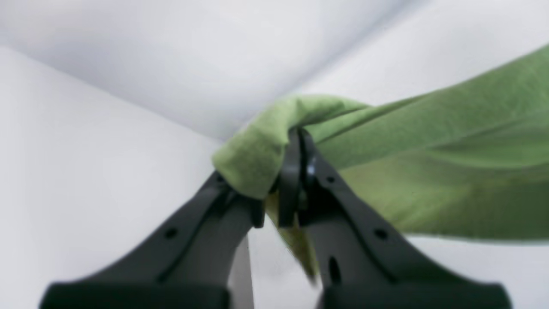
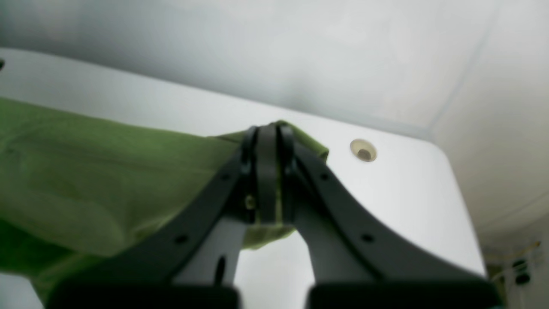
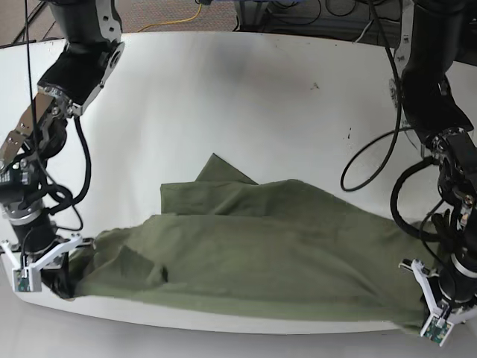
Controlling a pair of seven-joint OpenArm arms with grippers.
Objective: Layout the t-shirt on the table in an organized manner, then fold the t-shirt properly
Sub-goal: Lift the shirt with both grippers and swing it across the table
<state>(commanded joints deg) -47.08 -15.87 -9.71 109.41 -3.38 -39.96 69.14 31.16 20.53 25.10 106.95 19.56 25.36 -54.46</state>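
The t-shirt (image 3: 246, 253) is olive-green and lies spread wide across the near part of the table (image 3: 223, 97), reaching almost from the left side to the right side. Its near edge runs along the near edge of the table. The cloth is wrinkled, with long folds, and one pointed flap lies toward the far side, a little left of the middle. Both near corners are raised and bunched. The table is white and glossy, with a curved edge and a round grommet hole (image 2: 363, 150) near one corner.
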